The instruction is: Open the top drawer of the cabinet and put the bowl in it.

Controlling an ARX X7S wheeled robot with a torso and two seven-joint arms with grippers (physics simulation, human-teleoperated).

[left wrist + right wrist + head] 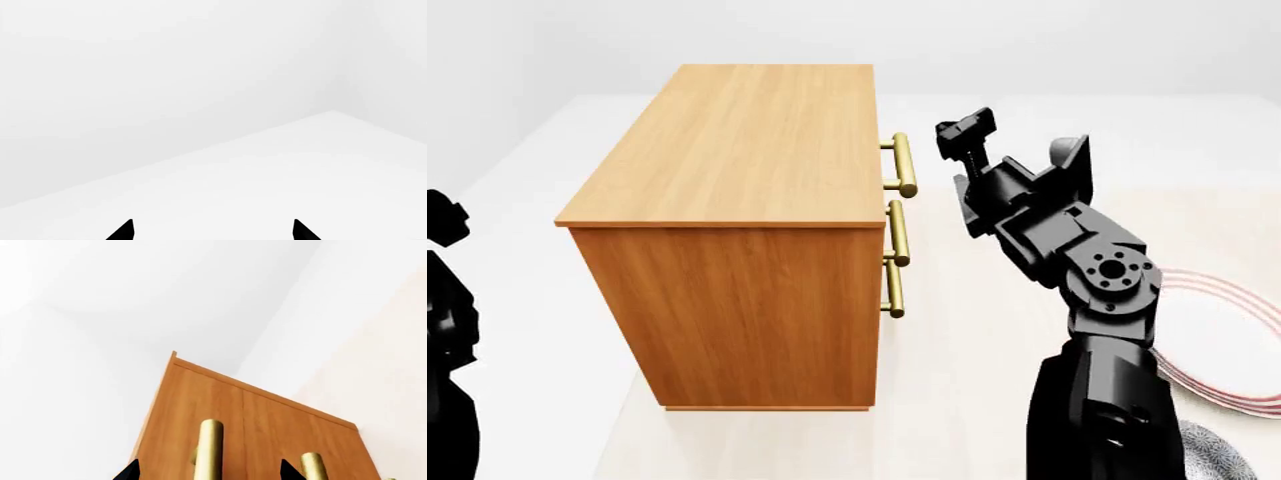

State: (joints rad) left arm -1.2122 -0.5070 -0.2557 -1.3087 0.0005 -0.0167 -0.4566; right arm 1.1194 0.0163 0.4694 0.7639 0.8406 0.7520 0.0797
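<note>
Right tool point(958, 132), tips apart, faces the top handle point(901, 165) of the cabinet point(734, 240).
Handle lies just beyond the tips, long axis running between them; bowl point(1222, 455) sits behind, on the tabletop point(961, 330).

right arm point(1101, 300) – glossy black, blocky links, round joint hub with ringed screw holes | left arm point(447, 330) – same black | fingertips point(130, 471) pointed black
</note>
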